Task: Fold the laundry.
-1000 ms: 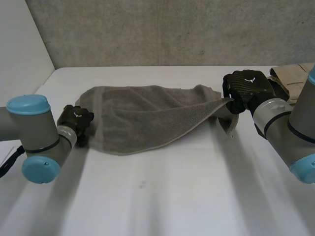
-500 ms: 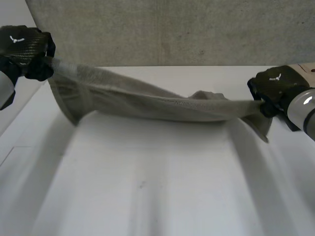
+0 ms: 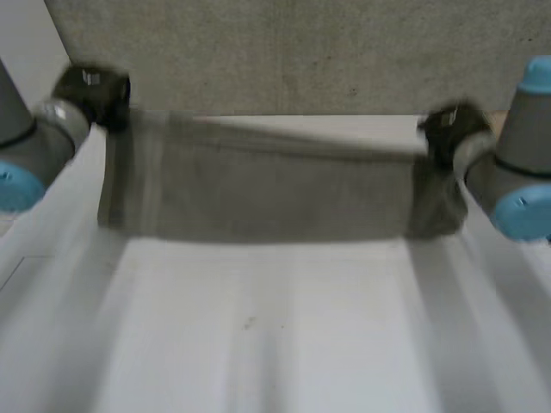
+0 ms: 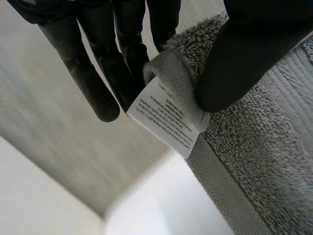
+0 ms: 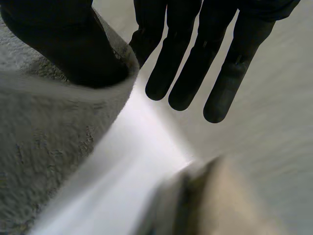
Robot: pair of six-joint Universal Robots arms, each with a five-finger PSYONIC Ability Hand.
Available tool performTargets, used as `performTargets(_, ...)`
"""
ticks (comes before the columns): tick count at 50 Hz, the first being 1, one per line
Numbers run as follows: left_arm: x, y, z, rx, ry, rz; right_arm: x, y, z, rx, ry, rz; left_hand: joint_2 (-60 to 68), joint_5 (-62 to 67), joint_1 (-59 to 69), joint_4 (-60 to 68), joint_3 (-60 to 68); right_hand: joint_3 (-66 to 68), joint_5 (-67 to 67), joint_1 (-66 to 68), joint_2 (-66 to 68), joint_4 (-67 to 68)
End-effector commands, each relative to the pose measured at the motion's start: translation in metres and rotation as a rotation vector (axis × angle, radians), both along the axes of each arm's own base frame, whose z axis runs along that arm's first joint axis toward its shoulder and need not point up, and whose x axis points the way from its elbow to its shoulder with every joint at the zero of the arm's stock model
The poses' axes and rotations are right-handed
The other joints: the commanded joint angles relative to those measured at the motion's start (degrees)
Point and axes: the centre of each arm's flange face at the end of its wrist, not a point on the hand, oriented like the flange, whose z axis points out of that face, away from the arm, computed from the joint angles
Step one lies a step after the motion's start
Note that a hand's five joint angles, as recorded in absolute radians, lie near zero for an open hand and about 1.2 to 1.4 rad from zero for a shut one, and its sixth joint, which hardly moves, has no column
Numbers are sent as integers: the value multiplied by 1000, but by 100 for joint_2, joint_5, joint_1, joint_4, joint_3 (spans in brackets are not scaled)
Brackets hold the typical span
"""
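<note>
Head view: towel (image 3: 275,194), white table (image 3: 258,344), wall (image 3: 301,52)

- The towel (image 4: 264,147) is grey terry cloth, rough, with a flat woven band.
- Its label (image 4: 168,115) is thin white fabric.
- The table (image 3: 258,344) is smooth, matt.

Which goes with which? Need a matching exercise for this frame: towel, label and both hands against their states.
Things:
1. towel
2. label
3. left hand
4. right hand

States:
A. pinches the towel corner that carries the label
B. held up, spread between two hands
C. white, printed, sewn at a towel corner
D. grips the towel end away from the label

Pairs: 1-B, 2-C, 3-A, 4-D
</note>
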Motion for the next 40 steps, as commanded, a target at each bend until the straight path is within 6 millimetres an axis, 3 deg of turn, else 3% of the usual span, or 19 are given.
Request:
performTargets(1,-2,-9,152,-536,424,-38,3,-43,115,-612,-352,-34,1160,1434,1343,1115,1172,1158,1269,1408,1210,1118)
performTargets(3,-4,-4,166,-586,501,-37,1,-40,135,-723,-430,-14,1160,1434,1343,1115,1172,1158,1269,1408,1210,1118)
performTargets(5,-6,-2,166,-584,510,-36,2,-36,141,-765,-458,0,1160,1434,1343,1115,1172,1158,1269,1408,1210,1118)
performTargets(10,-8,-9,142,-499,478,-18,5,-27,134,-724,-437,34,1160,1434,1343,1115,1172,1158,1269,1408,1210,1118)
performTargets(14,0,-22,108,-408,443,24,2,-27,110,-615,-392,34,1160,1434,1343,1115,1172,1158,1269,1408,1210,1118)
performTargets(15,3,-27,91,-366,426,38,0,-28,96,-557,-374,28,1160,1434,1343,1115,1172,1158,1269,1408,1210,1118)
performTargets(18,4,-31,65,-302,400,54,-4,-28,72,-456,-340,20,1160,1434,1343,1115,1172,1158,1269,1408,1210,1118)
performTargets(19,4,-33,48,-258,381,57,-5,-27,54,-385,-319,22,1160,1434,1343,1115,1172,1158,1269,1408,1210,1118)
performTargets(22,4,-34,19,-190,346,58,-6,-24,24,-275,-291,28,1160,1434,1343,1115,1172,1158,1269,1408,1210,1118)
performTargets(23,5,-35,0,-146,318,60,-8,-21,3,-208,-272,30,1160,1434,1343,1115,1172,1158,1269,1408,1210,1118)
performTargets(28,9,-35,-54,-36,245,66,-14,-16,-48,-61,-243,30,1160,1434,1343,1115,1172,1158,1269,1408,1210,1118)
performTargets(31,14,-33,-78,22,213,72,-19,-15,-75,14,-235,15,1160,1434,1343,1115,1172,1158,1269,1408,1210,1118)
performTargets(35,19,-29,-98,79,192,77,-25,-16,-96,81,-254,-16,1160,1434,1343,1115,1172,1158,1269,1408,1210,1118)
performTargets(40,19,-20,-111,132,165,80,-36,-20,-108,168,-298,-67,1160,1434,1343,1115,1172,434,545,685,486,394)
